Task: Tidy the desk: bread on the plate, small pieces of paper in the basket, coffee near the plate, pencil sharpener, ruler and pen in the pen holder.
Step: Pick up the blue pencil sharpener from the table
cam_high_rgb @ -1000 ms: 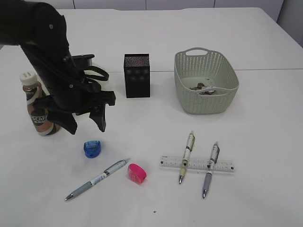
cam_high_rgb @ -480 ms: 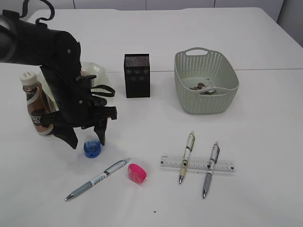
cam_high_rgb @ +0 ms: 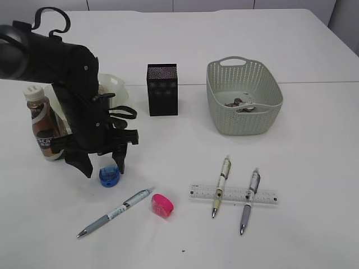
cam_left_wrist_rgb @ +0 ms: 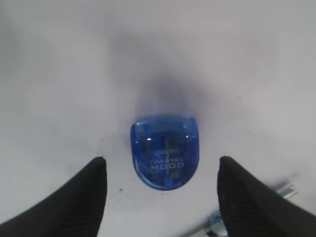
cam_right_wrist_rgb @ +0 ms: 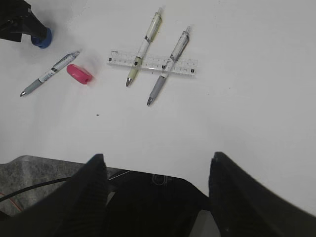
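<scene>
Here, in the exterior view, we are seeing the black left gripper [cam_high_rgb: 102, 166] hanging low over the large plain white desk [cam_high_rgb: 314, 140], its two fingers spread to either side of the small translucent blue pencil sharpener [cam_high_rgb: 109, 176]. The brown plastic coffee bottle with a white cap [cam_high_rgb: 42, 124] is standing just behind the arm, and the pale green wavy-rimmed glass plate [cam_high_rgb: 116, 89] is peeking out past it. The black square pen holder [cam_high_rgb: 162, 89] is standing upright near the middle, and the grey-green perforated basket [cam_high_rgb: 243, 103] is holding small crumpled paper pieces [cam_high_rgb: 242, 104]. Nearer us, a grey-white pen [cam_high_rgb: 115, 212] and a pink sharpener [cam_high_rgb: 162, 205] are lying close together; two more pens [cam_high_rgb: 220, 178] are crossing the clear flat ruler [cam_high_rgb: 233, 194]. In the left wrist view, we are looking straight down on the blue sharpener, with the jaws apart and touching nothing. In the right wrist view, the right gripper [cam_right_wrist_rgb: 155, 185] is hovering near the desk edge, its jaws wide and empty.
</scene>
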